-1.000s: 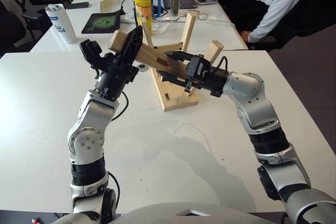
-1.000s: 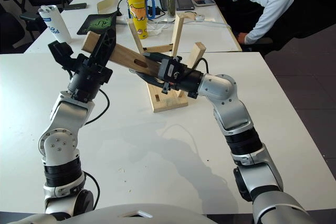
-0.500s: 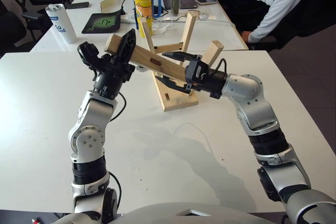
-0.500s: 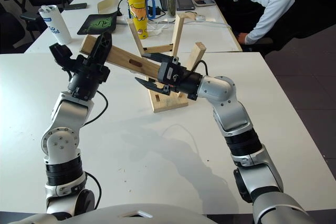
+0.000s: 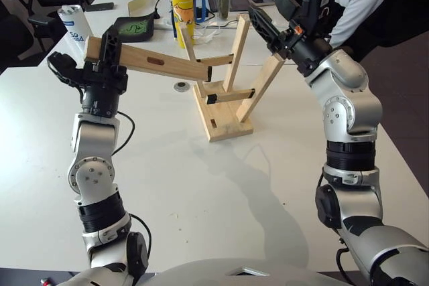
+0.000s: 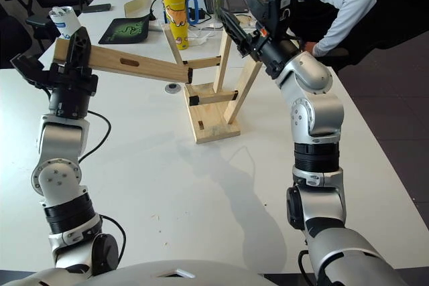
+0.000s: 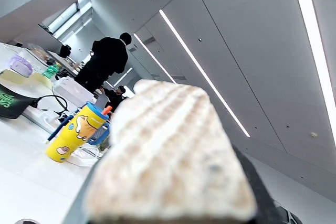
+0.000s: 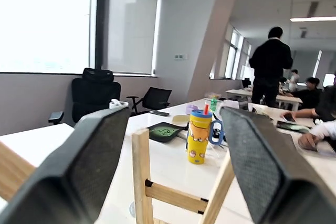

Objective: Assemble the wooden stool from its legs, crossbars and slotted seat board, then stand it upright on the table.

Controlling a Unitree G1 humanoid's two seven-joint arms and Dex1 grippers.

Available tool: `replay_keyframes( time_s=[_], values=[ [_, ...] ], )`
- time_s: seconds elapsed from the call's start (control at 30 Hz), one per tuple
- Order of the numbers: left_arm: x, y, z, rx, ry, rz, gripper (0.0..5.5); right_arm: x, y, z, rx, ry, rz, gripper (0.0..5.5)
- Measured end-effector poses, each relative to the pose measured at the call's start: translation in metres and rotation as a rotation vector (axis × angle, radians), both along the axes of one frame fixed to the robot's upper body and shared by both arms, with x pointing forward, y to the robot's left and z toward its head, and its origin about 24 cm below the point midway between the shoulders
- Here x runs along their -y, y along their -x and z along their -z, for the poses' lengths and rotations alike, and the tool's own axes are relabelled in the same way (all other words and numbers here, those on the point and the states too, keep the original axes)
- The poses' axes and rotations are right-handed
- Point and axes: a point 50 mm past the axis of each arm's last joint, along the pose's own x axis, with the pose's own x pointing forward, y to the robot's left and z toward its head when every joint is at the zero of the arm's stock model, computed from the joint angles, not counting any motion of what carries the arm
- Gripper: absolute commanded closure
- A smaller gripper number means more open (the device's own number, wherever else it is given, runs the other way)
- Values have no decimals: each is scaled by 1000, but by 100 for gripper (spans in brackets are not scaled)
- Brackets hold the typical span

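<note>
The partly built stool [image 5: 228,98] rests on the table, its seat board [image 5: 224,126] down and lying flat, with legs [image 5: 238,50] and crossbars [image 5: 231,96] sticking up. My left gripper [image 5: 104,48] is shut on the outer end of a long slotted wooden leg [image 5: 154,63]. That leg slants down to the right, and its far end sits by the stool's upper crossbar [image 5: 216,60]; whether they are joined I cannot tell. In the left wrist view the leg's end grain [image 7: 168,150] is close up. My right gripper [image 5: 273,26] hangs open above the stool's top, holding nothing, its fingers [image 8: 84,166] spread wide.
A yellow cup [image 5: 184,5], a dark mat [image 5: 131,28] and a white bottle [image 5: 74,26] stand on the table behind. A small round disc [image 5: 179,86] lies left of the stool. A seated person is at the back right. The near table [image 5: 221,199] is bare white.
My right gripper let go of the leg and rose up and back, above the stool. My left gripper swung the leg leftward, so it now lies flatter with its far end at the stool.
</note>
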Motion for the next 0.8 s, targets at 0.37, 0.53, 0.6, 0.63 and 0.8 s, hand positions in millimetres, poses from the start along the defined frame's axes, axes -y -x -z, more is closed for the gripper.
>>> replay_keyframes(
  time_s=[0.37,0.53,0.6,0.63,0.8],
  values=[
    [-10,9,16,-77,-13,-99,450,16,9,39,-246,-19,66,229],
    [-5,7,17,-92,-57,-105,450,7,2,65,-418,-46,90,229],
    [-3,7,19,-101,-66,-106,450,5,1,69,-449,-42,101,244],
    [-3,7,20,-105,-71,-107,450,6,1,70,-455,-41,114,252],
    [3,5,24,-119,-86,-99,450,9,1,73,-464,-39,158,330]
  ],
)
